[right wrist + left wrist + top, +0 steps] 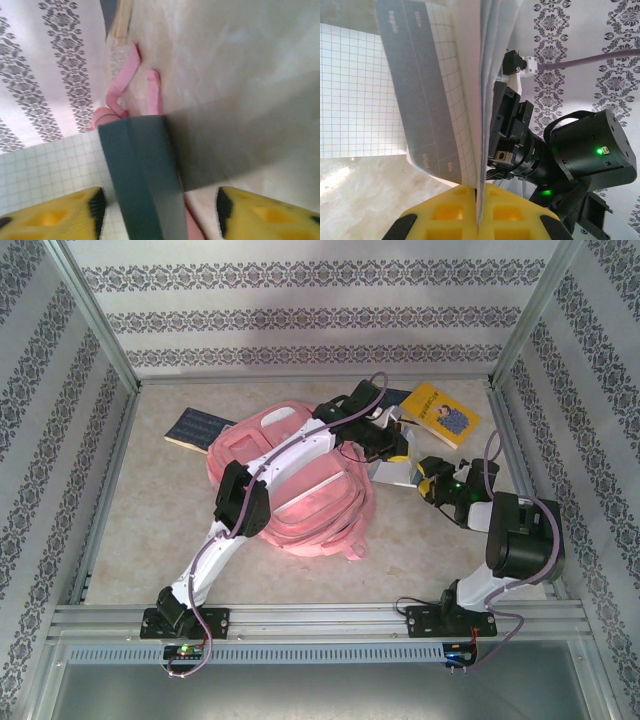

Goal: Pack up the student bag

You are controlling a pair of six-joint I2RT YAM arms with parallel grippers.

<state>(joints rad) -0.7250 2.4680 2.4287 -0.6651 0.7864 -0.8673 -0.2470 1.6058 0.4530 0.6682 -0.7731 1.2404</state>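
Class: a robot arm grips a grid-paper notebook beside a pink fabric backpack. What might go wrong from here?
The left gripper pinches the grid-paper notebook by thin page edges; sheets may slip or tear. The right gripper stands open around its dark cover; closing off-centre could twist it. Loose straps on the pink fabric backpack might snag.

My left hand point(479, 212) and my right hand point(160, 215) are yellow with black edges. The notebook point(420, 100) has white pages with a grey grid, a grey band and a dark grey-green cover. The bag point(300, 490) is pink. There is a yellow book point(440, 413) and a dark blue book point(197, 427). The worktop point(130, 530) is creamy and marbled. The walls point(300, 300) are white with grey flowery stripes.
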